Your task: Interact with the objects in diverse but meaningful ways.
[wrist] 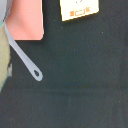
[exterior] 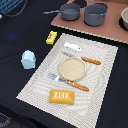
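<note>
The worktop is set like a place setting, with the plate on the mat between fork and knife, the packet and carton beside it, while the fingers are out of view.

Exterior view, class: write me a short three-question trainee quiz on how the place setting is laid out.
1. True or false: the tan plate lies on the striped placemat.
2. Which item sits off the placemat? A) orange rectangular block B) pale blue house-shaped carton C) white elongated piece
3. Fill in: the small yellow packet lies on the dark ____.

Key: 1 true; 2 B; 3 cloth.
</note>
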